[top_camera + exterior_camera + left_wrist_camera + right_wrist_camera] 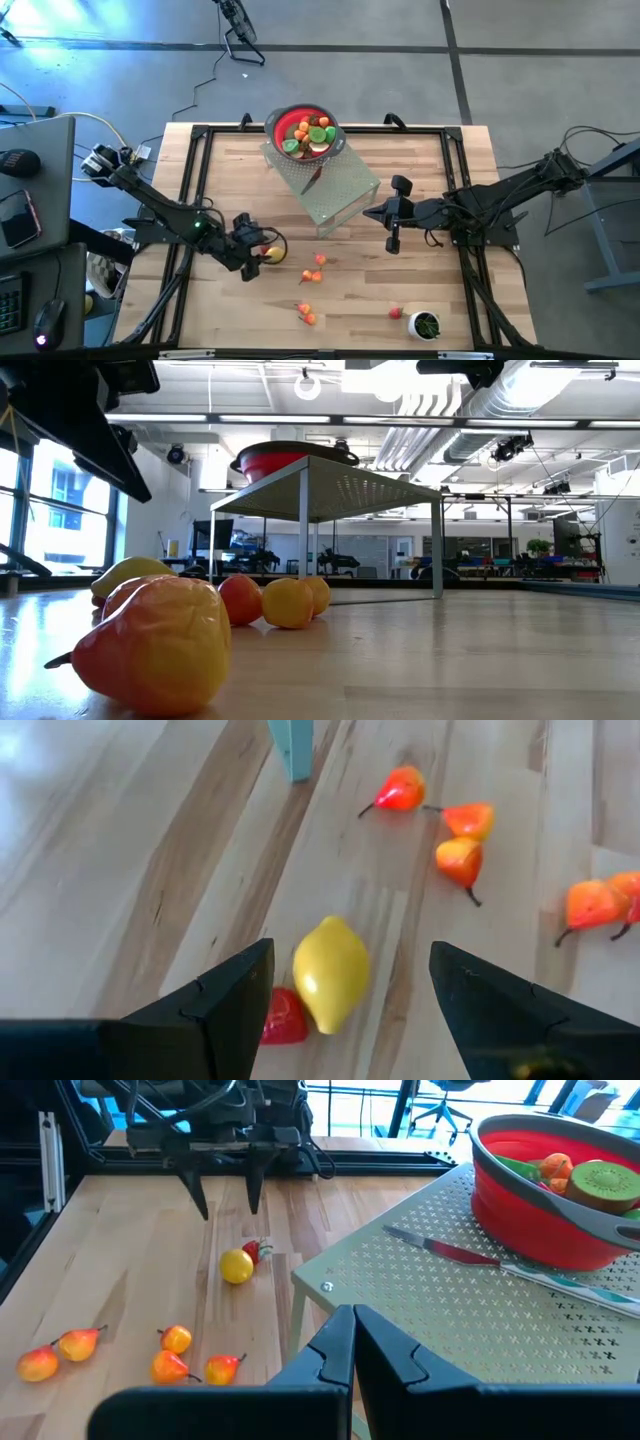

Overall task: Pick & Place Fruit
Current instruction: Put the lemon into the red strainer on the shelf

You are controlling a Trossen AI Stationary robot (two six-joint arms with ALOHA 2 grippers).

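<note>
Pear [150, 645], red-yellow, nearest low cam on table [440, 300]. Left gripper [345, 1005], fingers apart, hovers over yellow lemon [330, 972] w/ red strawberry [283, 1017] touching it, left of table's centre. Right gripper [353, 1342], fingers together, near table centre beside perforated stand [335, 190]. Red bowl [285, 125] w/ fruit on stand by far edge; more pears [308, 278] toward near edge.

Pale wooden slatted table [400, 290] filling the lower centre, perforated grey-green metal stand [335, 190] at upper centre, red collapsible bowl with grey rim [278, 124] on its far corner, white-and-green-handled silver knife [440, 1247] beside the bowl, small white cup with green contents [426, 325] at lower right
</note>
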